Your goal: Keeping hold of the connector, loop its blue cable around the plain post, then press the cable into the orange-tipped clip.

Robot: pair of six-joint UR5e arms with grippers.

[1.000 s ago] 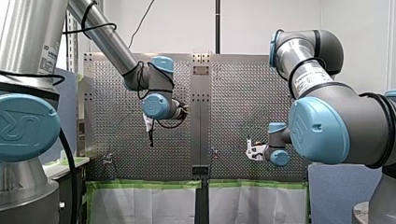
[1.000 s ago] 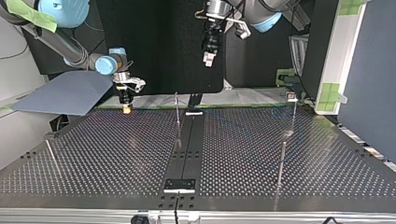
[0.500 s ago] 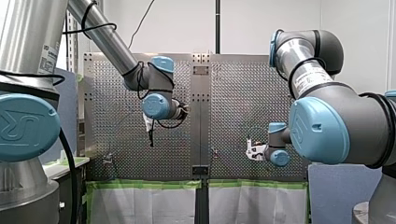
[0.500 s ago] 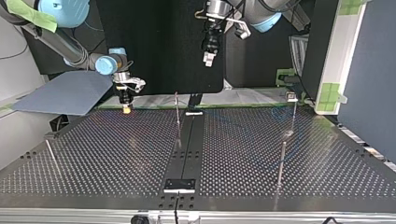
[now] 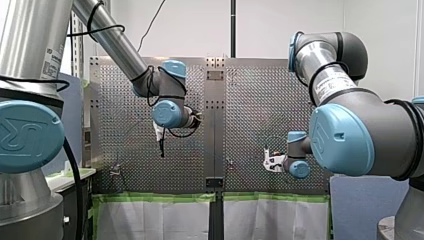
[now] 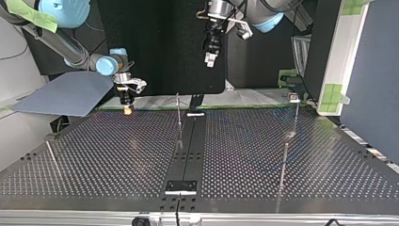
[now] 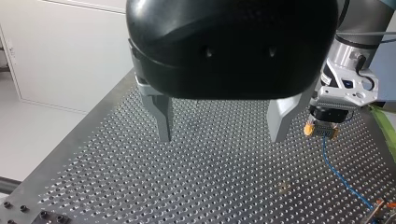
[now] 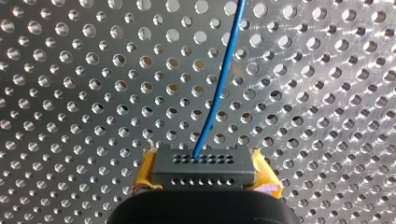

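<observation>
Board (image 6: 117, 155): a perforated metal board is standing upright in front of both arms, with a dark strip running down its middle.
Left claw (image 7: 220, 137): it is hanging well out in front of the board, before the front view's left panel. Its two metal fingers (image 7: 163, 126) are standing wide apart, with nothing between them.
Right claw (image 8: 204, 179): it is hovering just off the board, close to the lower edge and towards the top view's left. Its yellow pads are clamping the connector from both sides.
Blue cable (image 8: 219, 93): it is leaving the connector's face and running across the holes towards the clip.
Post (image 6: 179, 115): a thin plain rod is sticking out from the board near the middle of the lower edge, apart from both claws.
Connector (image 8: 204, 168): a small dark block with rows of pinholes is sitting in the right claw.
Clip (image 7: 379, 207): it is showing only orange tips, well apart from the connector.
</observation>
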